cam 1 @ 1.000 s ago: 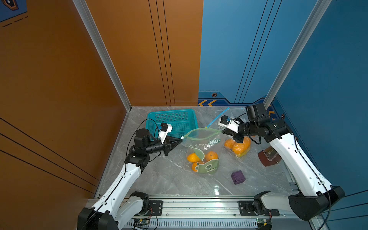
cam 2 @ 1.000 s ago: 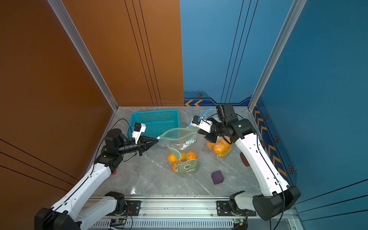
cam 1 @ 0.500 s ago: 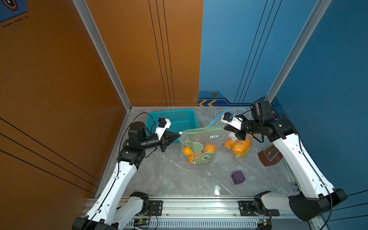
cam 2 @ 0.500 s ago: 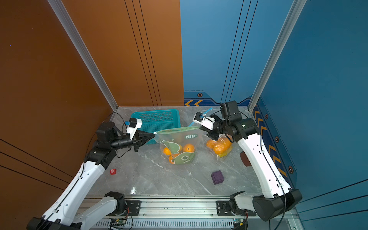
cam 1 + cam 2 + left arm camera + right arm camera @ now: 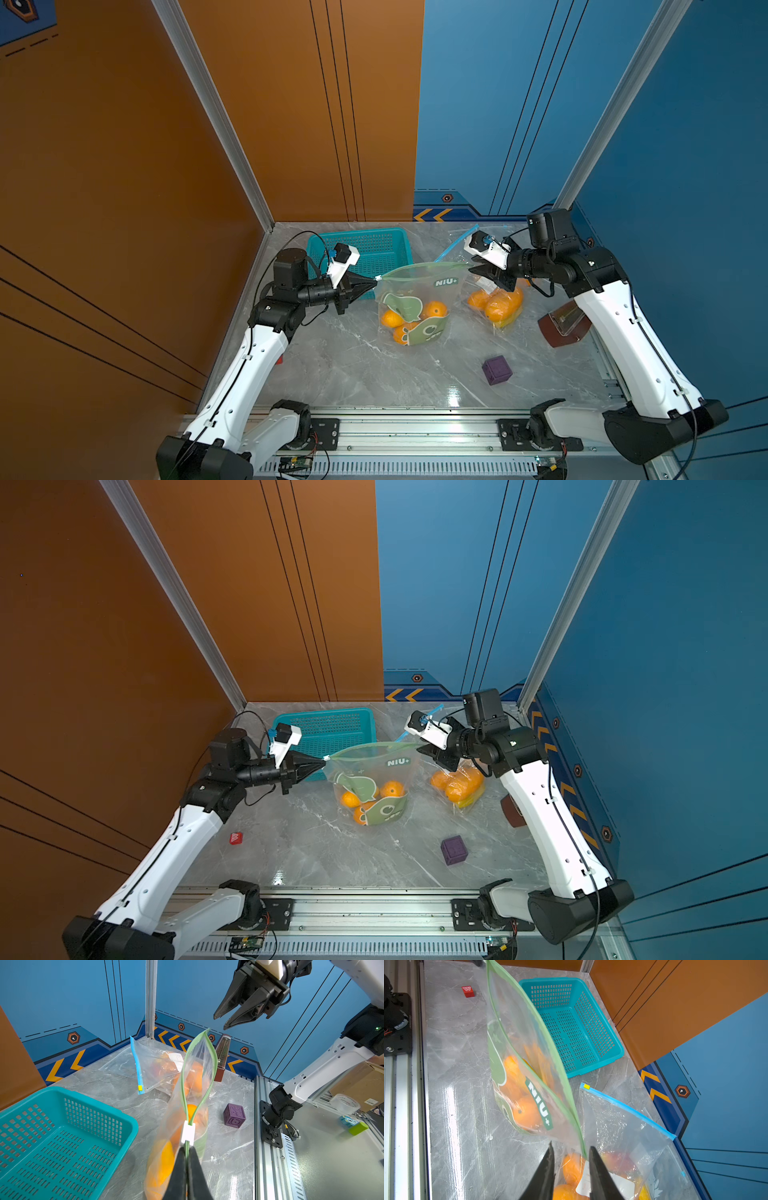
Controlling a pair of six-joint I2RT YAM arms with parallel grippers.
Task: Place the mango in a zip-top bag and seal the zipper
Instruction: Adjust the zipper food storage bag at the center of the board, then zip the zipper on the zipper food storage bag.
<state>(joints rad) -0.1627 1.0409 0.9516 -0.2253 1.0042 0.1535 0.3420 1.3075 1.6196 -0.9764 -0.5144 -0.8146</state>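
we saw the left gripper [image 5: 371, 284] clamped on the zip-top bag [image 5: 419, 291] at its zipper end, mid-frame in both top views, w/ orange fruit [image 5: 434, 309] inside (which kind, we couldn't tell). right gripper [image 5: 571, 1145] jaws stood apart by the opp. corner.

Closed-in corner, evenly lit.
Back: orange wall [image 5: 124, 166] meets blue wall [image 5: 478, 104]; silver post [image 5: 216, 112] in corner; grey marble tabletop [image 5: 353, 374], some glare.

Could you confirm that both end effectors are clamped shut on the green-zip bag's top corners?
Not quite: only the left end effector is shut on the bag; the right end effector stands open at the other corner, as the left wrist view shows.
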